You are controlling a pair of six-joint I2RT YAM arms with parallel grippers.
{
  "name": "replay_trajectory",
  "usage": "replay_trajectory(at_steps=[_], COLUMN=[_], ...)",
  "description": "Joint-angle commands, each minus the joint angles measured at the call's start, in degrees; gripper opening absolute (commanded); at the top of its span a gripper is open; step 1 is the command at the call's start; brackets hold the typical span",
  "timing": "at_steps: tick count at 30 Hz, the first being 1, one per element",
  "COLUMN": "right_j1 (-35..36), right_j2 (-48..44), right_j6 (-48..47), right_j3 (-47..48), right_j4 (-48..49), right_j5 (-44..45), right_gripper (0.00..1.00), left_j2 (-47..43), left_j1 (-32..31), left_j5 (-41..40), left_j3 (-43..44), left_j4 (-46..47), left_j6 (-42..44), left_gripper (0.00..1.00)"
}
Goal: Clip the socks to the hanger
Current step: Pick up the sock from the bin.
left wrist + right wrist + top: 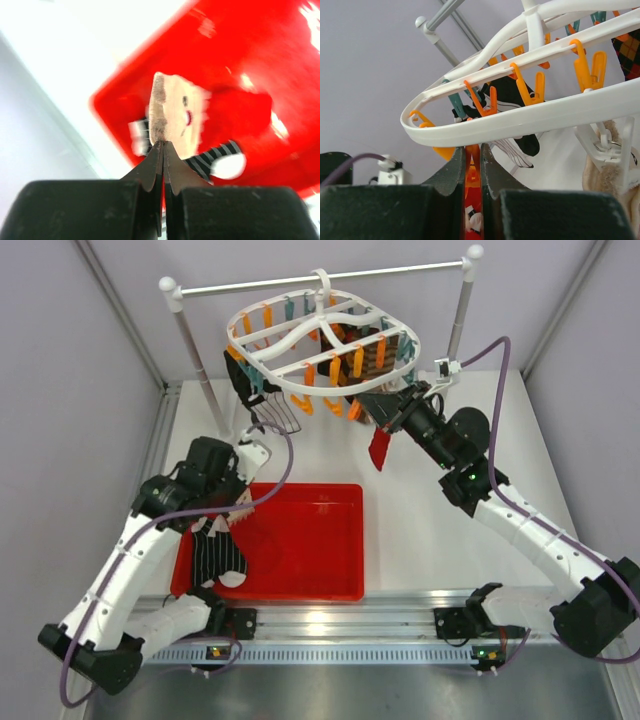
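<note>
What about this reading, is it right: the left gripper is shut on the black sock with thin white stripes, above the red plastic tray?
Not quite: the left gripper is shut on the beige-pink sock, above the red plastic tray. The black striped sock shows beyond it, ungripped. The left wrist view shows this.

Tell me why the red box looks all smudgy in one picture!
Left wrist view: blur smears the red tray and the beige sock, with white glare streaks; right wrist view: the hanger is sharp, the near fingers dark; top external view: crisp, with glare on the metal rail.
</note>
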Motion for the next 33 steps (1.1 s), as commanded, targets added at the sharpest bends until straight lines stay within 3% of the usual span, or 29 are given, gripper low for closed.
replay_trajectory(at_steps=[1, 6, 9, 15, 21, 24, 28, 33], right_j1=[-0.45, -0.54, -0.45, -0.62, -1.41, -1.59, -1.86, -1.94], right_j2=[-1.63, -1.63, -1.46, -1.19, -1.02, -0.49, -0.23, 0.48], right_j6=[-1.06, -1.15, -1.32, -1.24, -1.41, -1.50, -1.50, -1.59], right_j3=[0.41, 0.33, 0.33, 0.33, 0.33, 0.50, 1.03, 1.64], right_j4=[0.86, 0.77, 0.77, 0.94, 0.77, 0.68, 0.59, 0.50], right_j5=[-1.17, -1.35, -1.26, -1.26, -1.17, -1.26, -1.00, -0.91], right_gripper=[0.00, 0.00, 0.00, 0.00, 0.00, 0.00, 0.00, 0.00], left_j2=[-2.91, -5.99, -7.13, -7.84, -4.94, -2.48, 0.77, 7.62], left_j1=[2.76, 3.91, 3.91, 3.91, 3.65, -0.46, -11.54, -15.86], left_j5=[-10.27, -20.29, -21.71, -16.10, -1.36, 3.33, -1.49, 2.37], left_j3=[6.66, 13.95, 15.64, 9.41, -0.68, -7.11, -11.34, -12.66], left_j4=[-0.87, 2.64, 4.74, 5.99, 9.49, 17.30, 23.90, 31.90], left_j6=[-0.81, 0.86, 3.66, 6.76, -1.85, -8.34, -12.93, -19.61], left_gripper=[0.00, 0.00, 0.00, 0.00, 0.00, 0.00, 0.00, 0.00])
